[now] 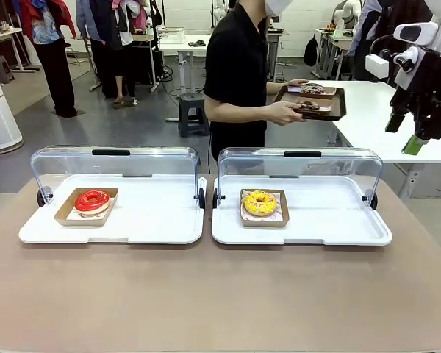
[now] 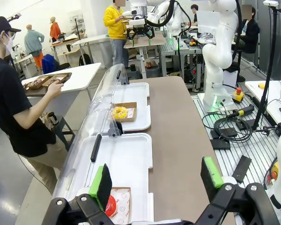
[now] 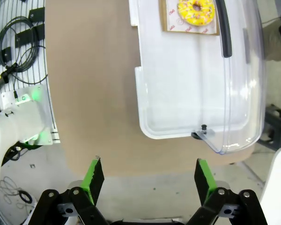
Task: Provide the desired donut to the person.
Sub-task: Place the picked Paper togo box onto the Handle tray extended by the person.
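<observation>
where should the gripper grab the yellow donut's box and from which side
Grip the near rim of the cardboard tray holding the yellow donut, probably not the icing. Come from the robot's side: the clear lid stands open behind it, blocking the far side. The right gripper, open, is nearest that white tray. A low, slightly angled approach should suit the shallow walls.

Two lidded trays side by side: left tray [image 1: 132, 228] holds one donut [image 1: 92, 200], right tray [image 1: 331, 228] another [image 1: 260, 203]. Person [image 1: 239, 73] stands behind, carrying a third tray [image 1: 336, 107]
</observation>
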